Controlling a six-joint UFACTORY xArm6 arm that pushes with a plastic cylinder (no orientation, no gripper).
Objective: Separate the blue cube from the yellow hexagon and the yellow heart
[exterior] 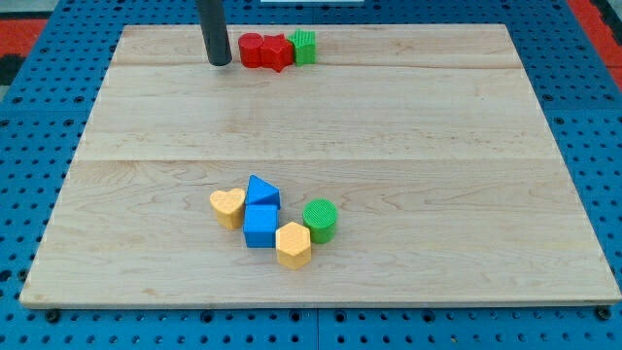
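The blue cube (259, 226) sits low on the board, a little left of centre. The yellow heart (227, 207) touches its left side. The yellow hexagon (293, 244) touches its lower right corner. A blue triangle (262, 192) rests against the cube's top edge. A green cylinder (320, 220) stands just right of the hexagon. My tip (220, 62) is at the view's top, far above this cluster and apart from it.
At the view's top, right of my tip, a red cylinder (251, 50), a red star-like block (276, 52) and a green block (303, 46) stand in a row. The wooden board (437, 175) lies on a blue pegboard.
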